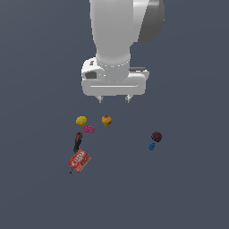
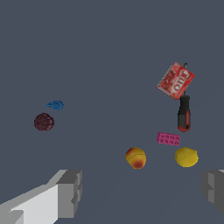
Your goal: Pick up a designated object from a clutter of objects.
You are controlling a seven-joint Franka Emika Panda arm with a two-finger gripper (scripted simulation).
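Observation:
The tiny bright blue object (image 1: 151, 146) lies on the grey floor toward the exterior view's right, just beside the dark maroon ball (image 1: 156, 136). In the wrist view the blue object (image 2: 55, 105) sits close to the maroon ball (image 2: 44, 122). My gripper (image 1: 115, 98) hangs high above the floor, open and empty, well away from the blue object; its fingers (image 2: 69, 192) show wide apart in the wrist view.
Toward the exterior view's left lie a yellow ball (image 1: 81, 120), a yellow-red ball (image 1: 106, 120), a pink flat piece (image 1: 88, 129), a black-red tool (image 1: 78, 141) and a red printed box (image 1: 79, 161).

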